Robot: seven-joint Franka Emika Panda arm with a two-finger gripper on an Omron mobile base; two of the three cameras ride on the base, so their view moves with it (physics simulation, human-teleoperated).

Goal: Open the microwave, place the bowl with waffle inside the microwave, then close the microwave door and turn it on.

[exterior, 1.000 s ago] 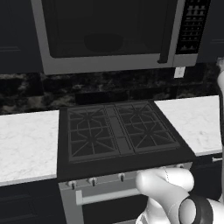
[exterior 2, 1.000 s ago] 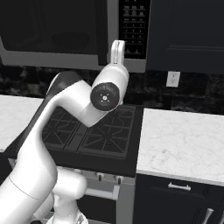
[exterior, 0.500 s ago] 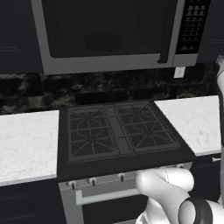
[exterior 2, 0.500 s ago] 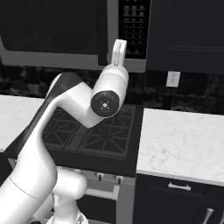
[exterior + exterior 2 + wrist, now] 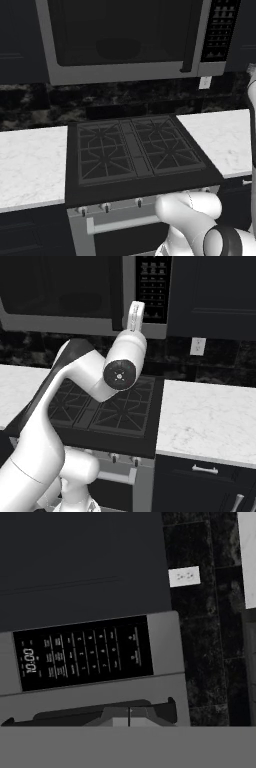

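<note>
The microwave (image 5: pixel 128 75) hangs above the stove with its door (image 5: pixel 120 30) shut. The door's dark handle (image 5: pixel 194 40) runs beside the black keypad (image 5: pixel 220 27). My gripper (image 5: pixel 136 305) points forward at the microwave's front, by the handle beside the keypad (image 5: pixel 152 286). In the hand view its fingertips (image 5: pixel 129 716) are pressed together and hold nothing. They sit close to the keypad (image 5: pixel 85 654), whose display reads 10:00. A dim round shape (image 5: pixel 117 48) lies behind the glass; I cannot tell whether it is the bowl. The waffle is hidden.
A black gas stove (image 5: pixel 135 150) sits below, with an oven bar handle (image 5: pixel 120 222) at its front. White marble counters (image 5: pixel 30 165) (image 5: pixel 210 416) flank it. A wall outlet (image 5: pixel 198 346) is right of the microwave, and dark cabinets (image 5: pixel 215 291) stand beside it.
The arm's elbow joint has dropped a little. The hand stays by the keypad with the gripper still shut.
</note>
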